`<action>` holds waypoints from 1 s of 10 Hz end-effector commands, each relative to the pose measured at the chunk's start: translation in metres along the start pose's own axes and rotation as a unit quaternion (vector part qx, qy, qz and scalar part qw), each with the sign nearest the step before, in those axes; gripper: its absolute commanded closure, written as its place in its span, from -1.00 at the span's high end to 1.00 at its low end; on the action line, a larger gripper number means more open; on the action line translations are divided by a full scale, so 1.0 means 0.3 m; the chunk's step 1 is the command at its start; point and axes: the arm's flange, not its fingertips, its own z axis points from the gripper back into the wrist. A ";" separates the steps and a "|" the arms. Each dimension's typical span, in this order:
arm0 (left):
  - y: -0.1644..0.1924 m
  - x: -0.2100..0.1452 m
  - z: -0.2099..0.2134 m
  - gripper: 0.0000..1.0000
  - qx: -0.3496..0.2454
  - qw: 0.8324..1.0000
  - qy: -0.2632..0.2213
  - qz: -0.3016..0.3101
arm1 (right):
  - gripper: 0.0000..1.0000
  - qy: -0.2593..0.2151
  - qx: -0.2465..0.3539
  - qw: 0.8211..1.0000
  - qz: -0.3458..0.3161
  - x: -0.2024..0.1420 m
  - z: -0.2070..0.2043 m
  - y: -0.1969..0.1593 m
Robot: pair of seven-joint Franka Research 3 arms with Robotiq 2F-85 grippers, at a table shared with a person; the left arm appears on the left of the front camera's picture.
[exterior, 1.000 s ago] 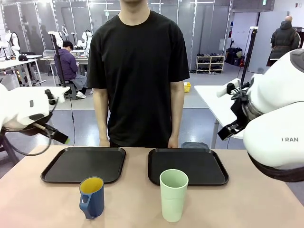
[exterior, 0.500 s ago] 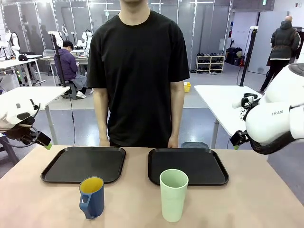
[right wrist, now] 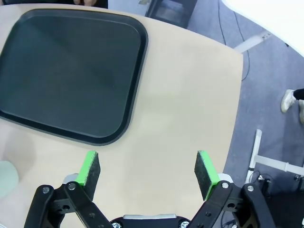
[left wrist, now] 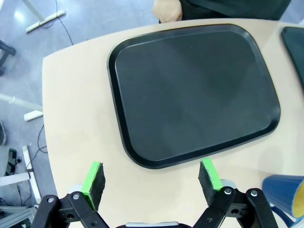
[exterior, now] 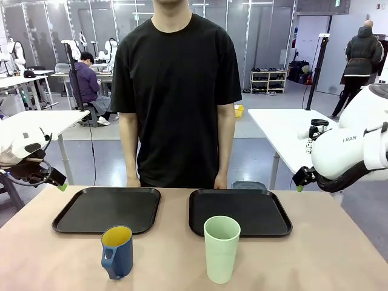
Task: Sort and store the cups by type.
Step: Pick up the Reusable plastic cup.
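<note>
Both arms have drawn back toward the sides of the table (exterior: 315,260) since a second ago, while the cups have not shifted. The left fingers (left wrist: 95,183) stand wide apart with nothing between them, above the table's edge just beside the left black tray (left wrist: 124,137). The dark blue mug (exterior: 117,251) sits outside their gap, off to one side and untouched. The right fingers (right wrist: 90,173) are likewise spread and empty over bare table beside the right tray (right wrist: 128,118), with the pale green tumbler (exterior: 221,248) well apart from them. Both cups stand upright in front of the trays.
</note>
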 end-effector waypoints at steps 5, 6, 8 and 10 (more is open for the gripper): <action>0.000 0.000 -0.001 1.00 -0.002 1.000 0.000 0.000 | 1.00 0.003 0.000 1.000 0.000 -0.002 -0.008 -0.001; 0.000 0.000 -0.001 1.00 -0.002 1.000 0.000 0.000 | 1.00 0.003 0.000 1.000 0.000 -0.002 -0.008 -0.001; 0.000 0.000 -0.001 1.00 -0.002 1.000 0.000 0.000 | 1.00 0.003 0.000 1.000 0.000 -0.002 -0.008 -0.001; 0.000 0.000 -0.001 1.00 -0.002 1.000 0.000 0.000 | 1.00 0.003 0.000 1.000 0.000 -0.002 -0.008 -0.001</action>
